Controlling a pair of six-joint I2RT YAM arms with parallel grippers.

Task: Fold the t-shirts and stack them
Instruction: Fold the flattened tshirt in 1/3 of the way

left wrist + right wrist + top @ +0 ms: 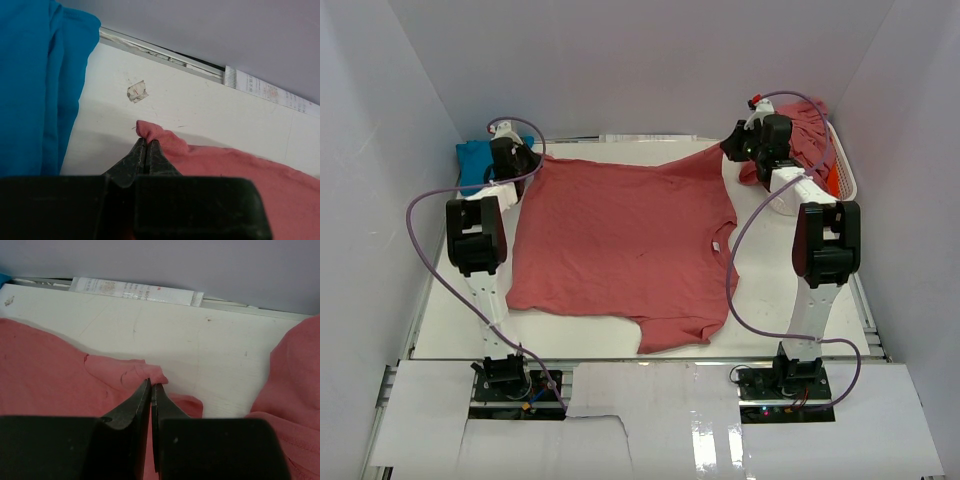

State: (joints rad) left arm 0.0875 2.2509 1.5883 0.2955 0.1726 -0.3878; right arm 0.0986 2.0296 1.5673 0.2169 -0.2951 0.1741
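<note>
Left arm [475, 235] and right arm [825, 245] both reach far forward, wrists angled down, jaws clamped tight.

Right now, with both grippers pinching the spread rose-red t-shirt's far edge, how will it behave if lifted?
Probably floppy: the spread rose-red t-shirt bunches into soft folds where the left gripper and right gripper pinch it. It lies flat and thin, so likely light. Its wide middle would probably sag between them.

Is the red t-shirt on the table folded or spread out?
Spread out: the red t-shirt lies flat, body and both sleeves unfolded.
</note>
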